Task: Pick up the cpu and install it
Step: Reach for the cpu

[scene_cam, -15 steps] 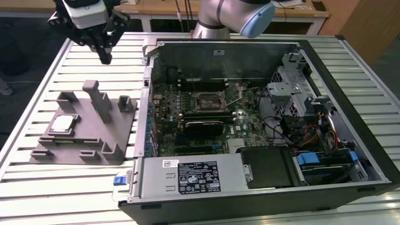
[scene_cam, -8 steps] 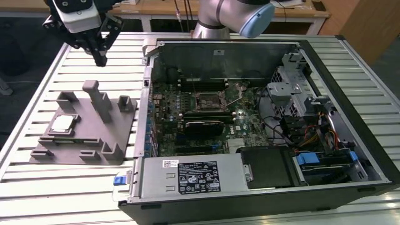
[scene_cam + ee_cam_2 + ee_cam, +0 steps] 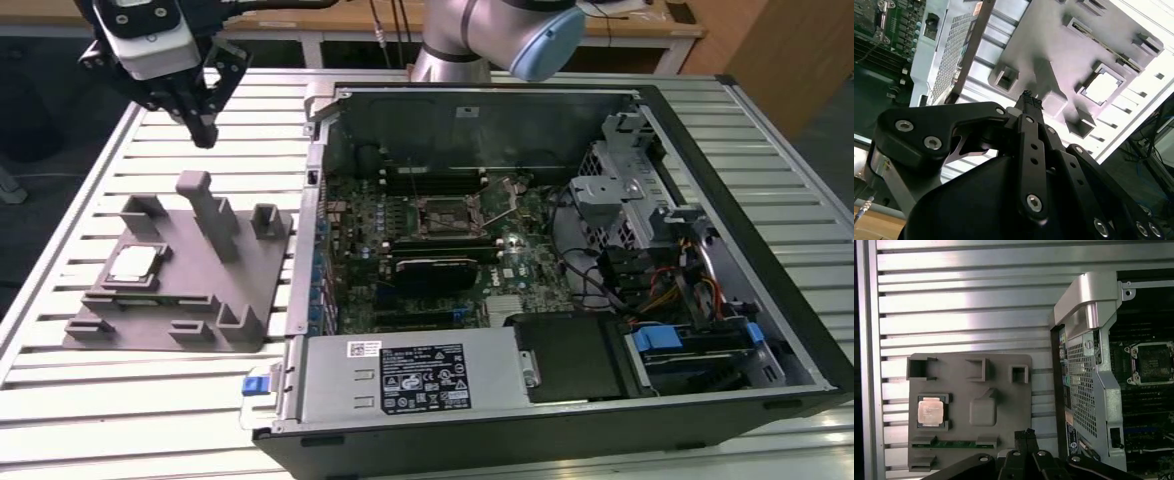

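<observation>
Tool pinched closed, empty; cpu silvery square in grey fixture.

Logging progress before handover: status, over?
Gripper raised clear of grey fixture, jaws shut, empty. Cpu sits in fixture, untouched. Nothing between them.

You lose the cpu to glare in the second wrist view; the pincer hides part of the fixture.

One cpu, one grey fixture, one open computer case, one motherboard socket, one gripper and one slatted table were counted.
</observation>
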{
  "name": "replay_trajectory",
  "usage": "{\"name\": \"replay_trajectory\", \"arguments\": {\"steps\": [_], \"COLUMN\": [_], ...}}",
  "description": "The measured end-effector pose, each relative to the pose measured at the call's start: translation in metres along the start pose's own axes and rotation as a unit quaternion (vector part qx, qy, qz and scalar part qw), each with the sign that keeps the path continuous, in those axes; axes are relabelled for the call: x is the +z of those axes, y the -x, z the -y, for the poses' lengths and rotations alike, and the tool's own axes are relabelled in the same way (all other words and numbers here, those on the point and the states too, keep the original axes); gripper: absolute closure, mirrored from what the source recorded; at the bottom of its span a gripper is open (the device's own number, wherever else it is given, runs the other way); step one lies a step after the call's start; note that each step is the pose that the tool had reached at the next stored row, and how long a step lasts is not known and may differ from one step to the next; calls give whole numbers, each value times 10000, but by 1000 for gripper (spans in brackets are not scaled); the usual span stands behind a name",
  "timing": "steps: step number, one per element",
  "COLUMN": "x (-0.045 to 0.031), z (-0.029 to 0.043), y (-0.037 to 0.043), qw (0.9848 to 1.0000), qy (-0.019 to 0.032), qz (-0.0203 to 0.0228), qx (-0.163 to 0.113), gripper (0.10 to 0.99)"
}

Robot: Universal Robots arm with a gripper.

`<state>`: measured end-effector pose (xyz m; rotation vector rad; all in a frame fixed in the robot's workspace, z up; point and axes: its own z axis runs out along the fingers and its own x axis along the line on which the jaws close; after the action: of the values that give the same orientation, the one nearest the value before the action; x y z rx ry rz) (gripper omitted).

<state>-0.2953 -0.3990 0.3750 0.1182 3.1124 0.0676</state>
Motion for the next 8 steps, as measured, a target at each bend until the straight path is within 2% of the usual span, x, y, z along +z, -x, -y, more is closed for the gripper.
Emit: {"name": "replay_trajectory", "arguments": {"steps": [8], "x": [55], "z": [11], "y": [-107], "qw": [10000], "qy": [1], "qz": [0], "qx": [0], "gripper": [980]}}
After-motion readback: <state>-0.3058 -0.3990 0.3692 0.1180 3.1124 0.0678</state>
